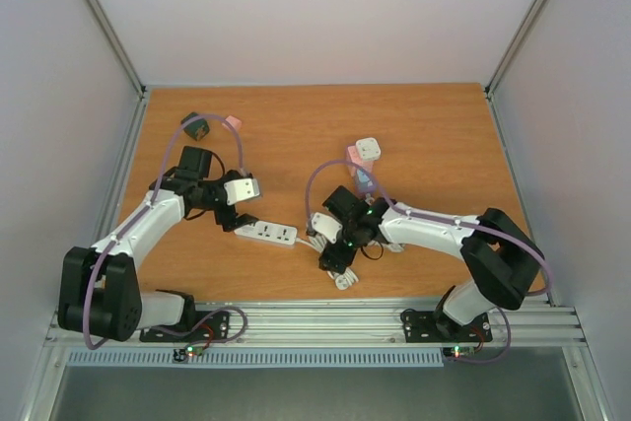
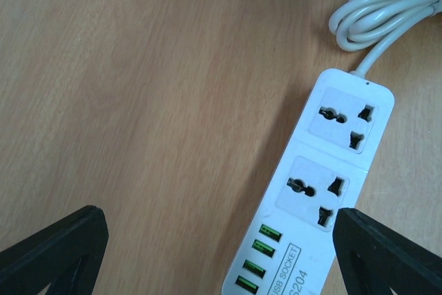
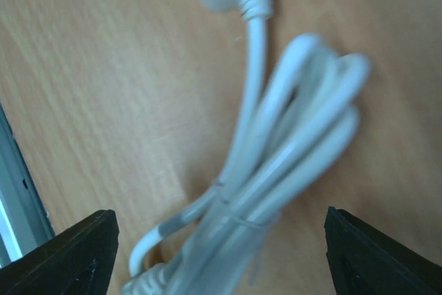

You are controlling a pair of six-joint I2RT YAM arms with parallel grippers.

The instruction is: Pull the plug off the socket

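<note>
The white socket strip (image 1: 266,233) lies flat on the wooden table. In the left wrist view the socket strip (image 2: 324,191) shows two empty outlets and a row of green USB ports. My left gripper (image 2: 217,240) hangs open over its USB end, the right finger (image 2: 387,253) above the strip's edge. The strip's white cable bundle (image 3: 290,150) lies between the fingers of my open right gripper (image 3: 221,240), which touch nothing. A white plug (image 1: 345,280) lies on the table by the right gripper (image 1: 333,248).
A white and pink adapter pair (image 1: 363,155) stands behind the right arm. At the back left lie a dark adapter (image 1: 195,126) and a pink one (image 1: 233,123). A metal rail (image 1: 315,322) runs along the near edge. Walls enclose the table.
</note>
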